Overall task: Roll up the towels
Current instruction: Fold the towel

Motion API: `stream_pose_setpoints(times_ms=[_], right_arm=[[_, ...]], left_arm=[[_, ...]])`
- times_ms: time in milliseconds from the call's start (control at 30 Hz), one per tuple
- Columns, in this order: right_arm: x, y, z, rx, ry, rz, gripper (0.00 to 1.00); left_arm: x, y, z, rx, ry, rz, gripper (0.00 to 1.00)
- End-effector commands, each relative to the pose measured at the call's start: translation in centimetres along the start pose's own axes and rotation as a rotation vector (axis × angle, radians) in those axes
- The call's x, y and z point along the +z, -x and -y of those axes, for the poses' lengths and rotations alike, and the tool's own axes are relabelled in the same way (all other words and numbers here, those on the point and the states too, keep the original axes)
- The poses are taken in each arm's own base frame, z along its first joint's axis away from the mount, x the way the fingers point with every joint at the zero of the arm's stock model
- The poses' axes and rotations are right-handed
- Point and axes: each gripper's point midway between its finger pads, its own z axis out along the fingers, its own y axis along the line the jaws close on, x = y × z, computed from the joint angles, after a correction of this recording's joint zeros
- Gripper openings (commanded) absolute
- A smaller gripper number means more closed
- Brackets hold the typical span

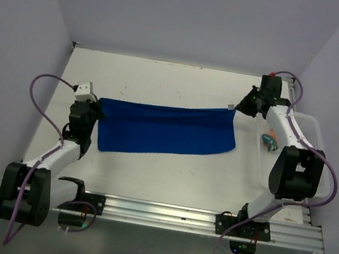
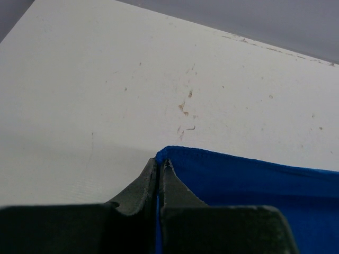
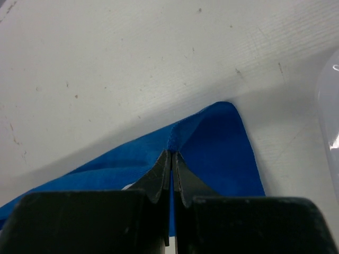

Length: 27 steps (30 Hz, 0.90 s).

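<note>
The plain blue towel (image 1: pixel 165 131) is stretched across the middle of the white table between my two grippers. My left gripper (image 1: pixel 97 108) is shut on its far left corner; in the left wrist view the blue edge (image 2: pixel 233 174) runs from the closed gripper (image 2: pixel 159 163). My right gripper (image 1: pixel 239 108) is shut on the far right corner, with a small white tag beside it. In the right wrist view the cloth (image 3: pixel 222 143) peaks at the closed gripper (image 3: pixel 172 153). The patterned towel (image 1: pixel 271 141) lies bunched in the basket at right, mostly hidden by my right arm.
A white mesh basket (image 1: pixel 311 131) stands at the right edge of the table, under my right arm; its rim shows in the right wrist view (image 3: pixel 327 106). Grey walls close the table on three sides. A metal rail (image 1: pixel 162 214) runs along the near edge.
</note>
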Motion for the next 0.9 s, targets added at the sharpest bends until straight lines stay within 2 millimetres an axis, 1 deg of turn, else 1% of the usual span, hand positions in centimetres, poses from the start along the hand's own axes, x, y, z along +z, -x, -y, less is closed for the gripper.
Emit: stream_pose_setpoints(times_ms=[0,33,67,133,167,200,267,300,333,433,500,533,633,867], right_arm=[[-1.4,-1.4,1.2,0.028,-0.027,-0.041,0.0],[-1.6,-1.5,1.4,0.031,-0.032,-0.043,0.0],[-1.7,-1.7,1.5,0.034,-0.035,-0.048,0.0],[-1.7,-2.3,2.2,0.04,-0.048,-0.063,0.0],[-1.9,-2.4,2.3,0.042,-0.048,-0.063,0.0],[-1.9,-2.9,2.6,0.045,-0.052,-0.072,0.0],[-2.1,-3.0,2.8,0.047,-0.051,-0.069,0.0],[-2.2,-3.3,3.0,0.046,-0.053,-0.073,0.0],[-2.2,-3.4,3.1,0.047,-0.055,-0.076,0.0],[-2.4,-3.9,3.5,0.046,-0.062,-0.084,0.0],[-2.4,-4.3,3.8,0.047,-0.07,-0.091,0.0],[-2.4,-4.4,4.0,0.047,-0.073,-0.093,0.0],[-2.3,-4.8,4.2,0.047,-0.078,-0.1,0.0],[-2.5,-5.3,4.6,0.048,-0.082,-0.108,0.0]], left_arm=[[-1.3,1.4,0.2,0.003,-0.04,0.104,0.0],[-1.6,1.3,0.2,0.002,-0.049,0.114,0.0],[-2.1,0.5,0.1,0.002,-0.059,0.115,0.0],[-2.8,1.0,0.2,-0.001,-0.073,0.144,0.0],[-3.0,0.6,0.0,0.003,-0.067,0.135,0.0],[-3.3,0.7,0.0,0.004,-0.067,0.14,0.0],[-3.5,0.4,-0.2,0.003,-0.058,0.129,0.0],[-3.8,0.6,-0.3,-0.004,-0.056,0.139,0.0],[-4.0,0.3,-0.4,-0.011,-0.051,0.134,0.0],[-4.3,-0.3,-0.7,-0.018,-0.043,0.125,0.0],[-4.6,-0.3,-0.5,-0.02,-0.056,0.128,0.0],[-4.7,-0.7,-0.5,-0.017,-0.065,0.12,0.0],[-5.1,-1.1,-0.3,-0.021,-0.08,0.114,0.0],[-5.7,-1.7,0.3,-0.018,-0.118,0.092,0.0]])
